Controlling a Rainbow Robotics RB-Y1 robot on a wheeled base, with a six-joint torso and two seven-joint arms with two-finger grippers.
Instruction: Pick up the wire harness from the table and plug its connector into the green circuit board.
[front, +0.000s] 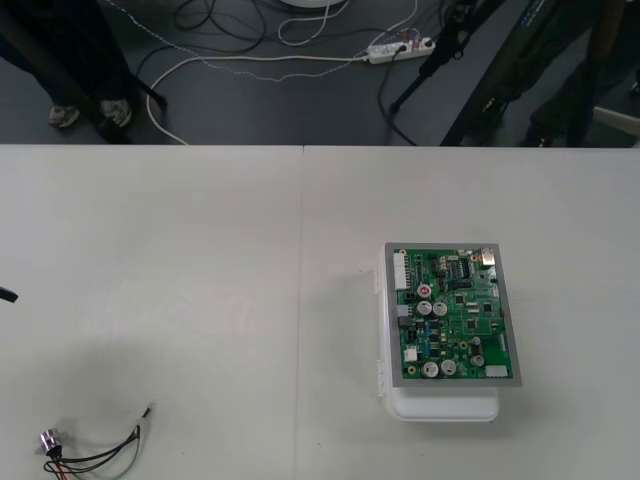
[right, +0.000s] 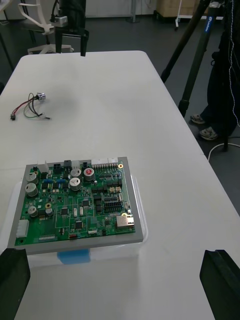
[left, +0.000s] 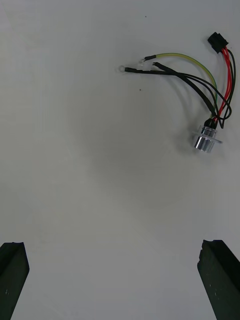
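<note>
The left gripper (left: 115, 245) hangs over the left side of the table (front: 200, 250). Its black fingers (left: 12, 270) are spread wide, with nothing between them. Ahead of those fingers, not touching them, the wire harness (left: 200, 95) lies flat in the table's near-left corner. Its red, black and green wires fan out loosely. The small black plug (left: 217, 41) is at one end and the round metal socket (left: 206, 140) rests at the other. The plug is not in anything.

Well apart from it, right of the table's middle, the green circuit board (front: 455, 315) sits on its white base (front: 445, 405). The right gripper (right: 117, 255) is raised above the table, well to the right of the board. It is released too, with its fingers (right: 220, 280) far apart and empty.
</note>
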